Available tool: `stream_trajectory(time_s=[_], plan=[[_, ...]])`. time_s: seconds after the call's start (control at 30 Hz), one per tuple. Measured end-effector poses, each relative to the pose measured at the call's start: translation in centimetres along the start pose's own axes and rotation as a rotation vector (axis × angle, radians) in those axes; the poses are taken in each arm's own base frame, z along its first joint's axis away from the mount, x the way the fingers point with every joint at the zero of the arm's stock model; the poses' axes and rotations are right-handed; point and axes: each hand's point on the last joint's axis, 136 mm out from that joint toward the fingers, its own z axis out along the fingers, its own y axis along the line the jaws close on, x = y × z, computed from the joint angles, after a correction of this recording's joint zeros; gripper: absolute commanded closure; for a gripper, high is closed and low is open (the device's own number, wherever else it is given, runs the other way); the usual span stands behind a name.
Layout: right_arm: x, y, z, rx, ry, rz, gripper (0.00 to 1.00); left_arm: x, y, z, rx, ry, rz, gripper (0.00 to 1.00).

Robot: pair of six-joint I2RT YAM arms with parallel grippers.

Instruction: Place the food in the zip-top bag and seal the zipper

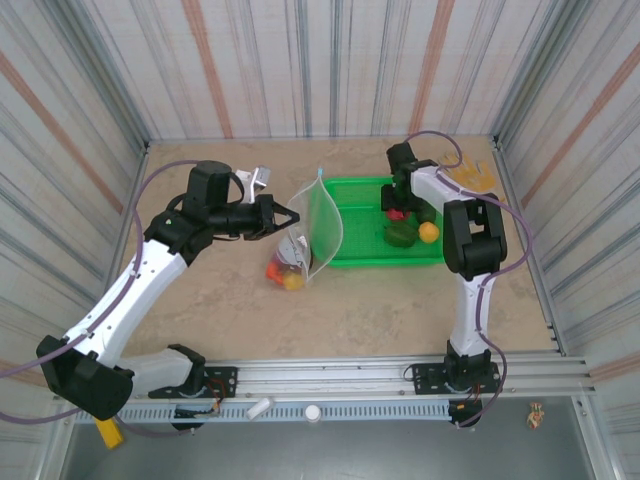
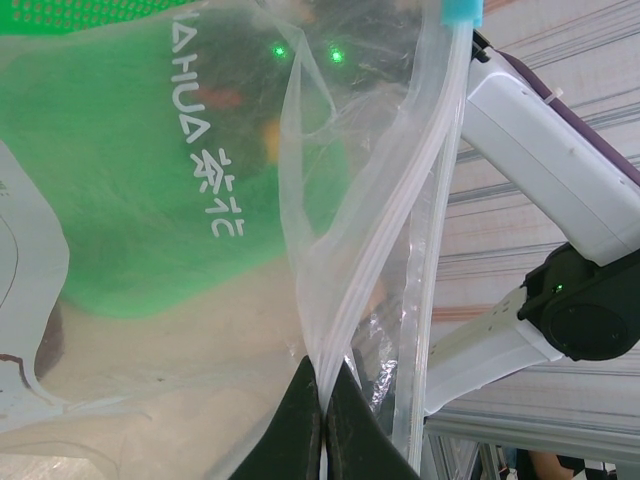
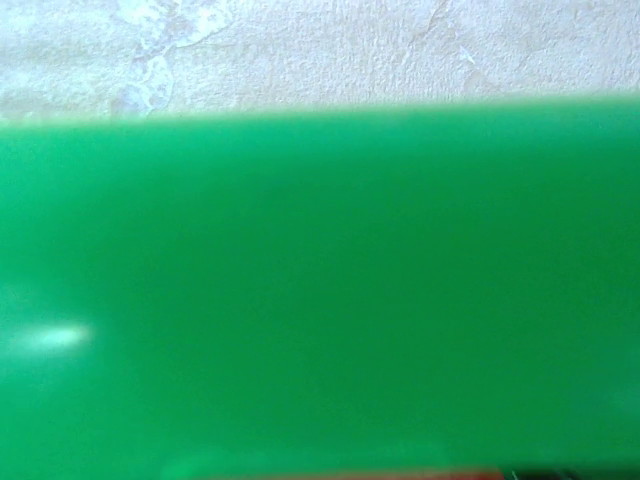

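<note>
My left gripper (image 1: 296,215) is shut on the mouth edge of the clear zip-top bag (image 1: 322,225), which stands upright between the arms. In the left wrist view its black fingertips (image 2: 324,400) pinch the film just beside the pale zipper (image 2: 400,215), whose light-blue end piece (image 2: 462,12) is at the top. Several pieces of food (image 1: 287,272), red, orange and yellow, lie in the bag's bottom. My right gripper (image 1: 398,205) reaches down into the green basket (image 1: 370,258) over a red piece (image 1: 397,213); its jaws are hidden. A dark green piece (image 1: 400,235) and a yellow one (image 1: 428,232) lie beside it.
The right wrist view is close against the basket's blurred green wall (image 3: 320,300), with tan table (image 3: 320,50) beyond. A yellow-tan glove (image 1: 470,175) lies at the back right. Striped walls enclose the table on three sides. Small white caps (image 1: 313,411) sit on the front rail.
</note>
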Motion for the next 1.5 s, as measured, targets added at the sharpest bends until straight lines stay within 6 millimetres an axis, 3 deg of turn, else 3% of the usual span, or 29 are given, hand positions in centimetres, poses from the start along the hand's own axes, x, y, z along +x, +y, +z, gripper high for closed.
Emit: stream_trajectory(time_s=[0.1, 0.27, 0.57, 0.8, 1.03, 1.17, 1.23, 1.37, 1.5], plan=[[-0.4, 0.5, -1.2, -0.010, -0.026, -0.006, 0.43, 0.0, 0.0, 0.0, 0.000, 0.000, 0.000, 1.00], [-1.0, 2.5, -6.1, -0.104, -0.111, 0.021, 0.43, 0.0, 0.0, 0.0, -0.001, -0.001, -0.001, 1.00], [-0.8, 6.1, -19.1, -0.342, -0.312, 0.019, 0.43, 0.0, 0.4, 0.0, -0.020, -0.007, -0.012, 1.00], [2.0, 9.6, -30.3, -0.592, -0.456, -0.084, 0.44, -0.2, 0.3, 0.0, -0.018, -0.013, -0.043, 1.00], [4.9, 14.0, -37.9, -0.787, -0.521, -0.222, 0.44, -0.6, -0.1, 1.0, -0.009, 0.003, -0.058, 1.00], [6.6, 16.4, -40.1, -0.872, -0.519, -0.296, 0.43, -0.6, -0.4, 1.2, -0.002, 0.008, -0.063, 1.00], [7.3, 17.6, -40.2, -0.895, -0.503, -0.331, 0.43, -0.6, -0.4, 1.2, -0.001, 0.009, -0.065, 1.00], [8.3, 19.9, -38.3, -0.896, -0.440, -0.382, 0.43, -0.5, -0.4, 1.2, -0.001, 0.010, -0.066, 1.00], [8.8, 20.5, -35.8, -0.845, -0.391, -0.388, 0.44, -0.7, -0.6, 1.2, 0.002, 0.007, -0.062, 1.00]])
